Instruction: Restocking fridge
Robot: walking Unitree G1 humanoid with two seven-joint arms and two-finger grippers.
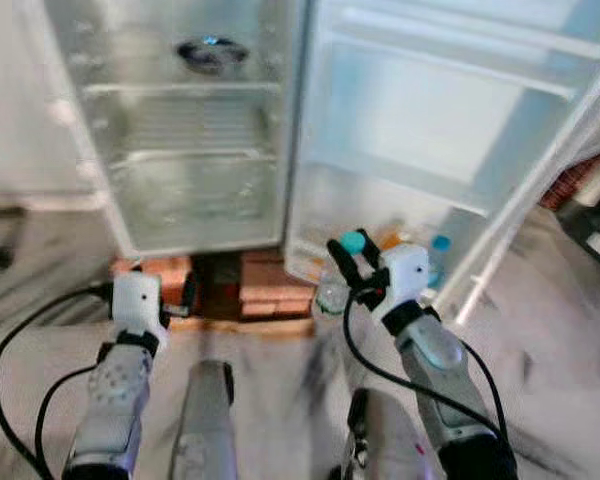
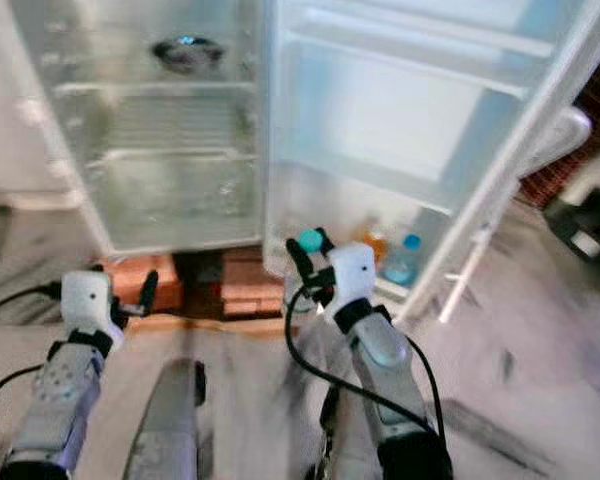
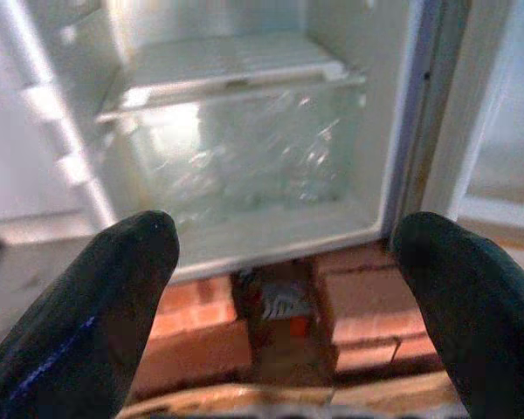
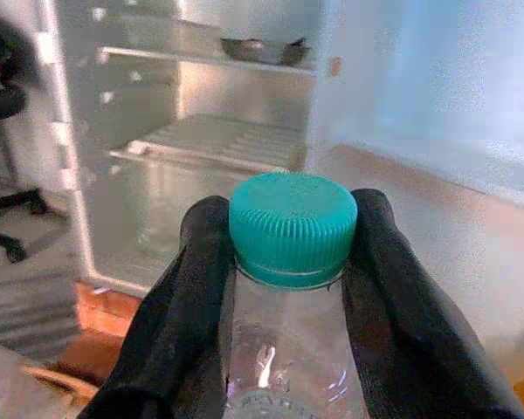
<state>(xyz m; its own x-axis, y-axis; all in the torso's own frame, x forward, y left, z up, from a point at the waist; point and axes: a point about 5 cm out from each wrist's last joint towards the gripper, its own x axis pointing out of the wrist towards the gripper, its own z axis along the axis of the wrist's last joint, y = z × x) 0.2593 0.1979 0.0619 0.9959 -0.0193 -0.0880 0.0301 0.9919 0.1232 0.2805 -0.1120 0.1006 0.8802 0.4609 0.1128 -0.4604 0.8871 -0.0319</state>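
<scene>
The tall white fridge (image 1: 180,130) stands open on a base of red bricks (image 1: 265,290), its door (image 1: 450,150) swung wide to the robot's right. Inside, a dark round metal bowl (image 1: 212,52) sits on an upper shelf, and below the wire shelf lies a clear plastic crisper drawer (image 3: 244,148).

The right pincer (image 1: 348,268) is raised in front of the lower part of the door, its two black fingers (image 4: 192,297) pressed against either side of the neck of a clear plastic bottle with a teal screw cap (image 4: 293,231) — the bottle is upright, gripped just under the cap, held in the air before the door's bottom rack and not yet resting on anything.

In that bottom door rack (image 2: 410,285) stand a few other bottles: one with an orange top (image 2: 377,240) and one with a blue cap (image 2: 404,258), side by side.

The left pincer (image 3: 279,262) is held low before the brick base, near the fridge's bottom edge; its fingers (image 3: 96,305) are spread wide apart with nothing between them. A black cable (image 1: 25,340) loops off the left arm over the pale floor (image 1: 560,330).
</scene>
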